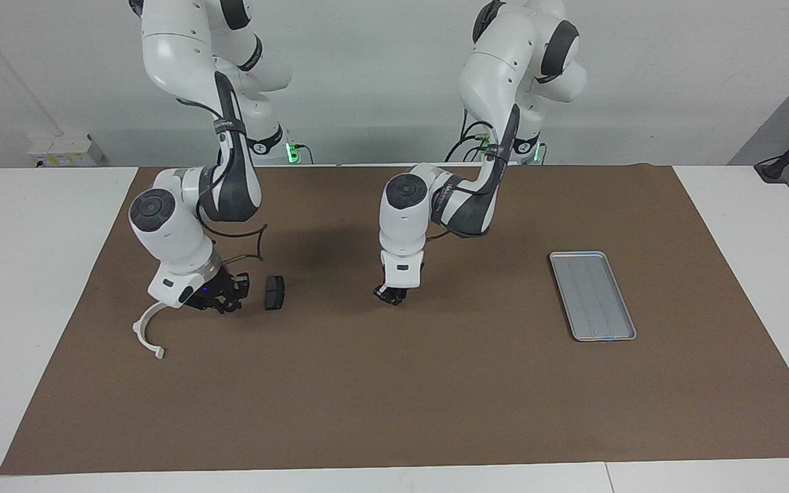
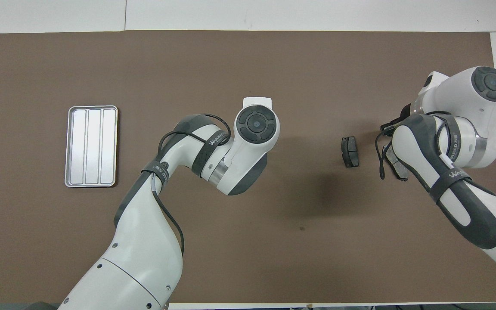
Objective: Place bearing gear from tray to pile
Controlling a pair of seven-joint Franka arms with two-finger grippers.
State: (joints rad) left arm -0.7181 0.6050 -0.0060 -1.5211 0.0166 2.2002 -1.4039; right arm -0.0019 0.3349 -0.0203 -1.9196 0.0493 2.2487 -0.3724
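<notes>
From my remote seat I see the tray (image 1: 592, 295), a flat silver-grey metal rectangle with rounded corners, a low rim and faint lengthwise ridges, lying bare on the mat toward the left arm's end of the table. I can't spot any gear on it or anywhere on the mat, so I can't say where that part is.

The pile sits at the right arm's end: one dark grey brake pad (image 1: 274, 292), a small blocky slab, lies flat, and a white plastic half-ring bracket (image 1: 146, 333) curves just beside the right wrist. In the overhead view a second dark pad (image 2: 398, 167) peeks out from under the right arm.

The left gripper (image 1: 392, 295) hangs low over the middle of the mat, well apart from both tray and pile. Its fingertips look close together with something dark between them, but I cannot tell whether it is gripping anything. The right gripper (image 1: 224, 296) is low beside the first pad, its dark fingers lost against the parts there, so how wide it stands I cannot tell.

The mat (image 1: 394, 411) is matte brown, like paper, laid over a white table (image 1: 18, 287). A plain pale wall (image 1: 381, 75) rises past the arm bases.
</notes>
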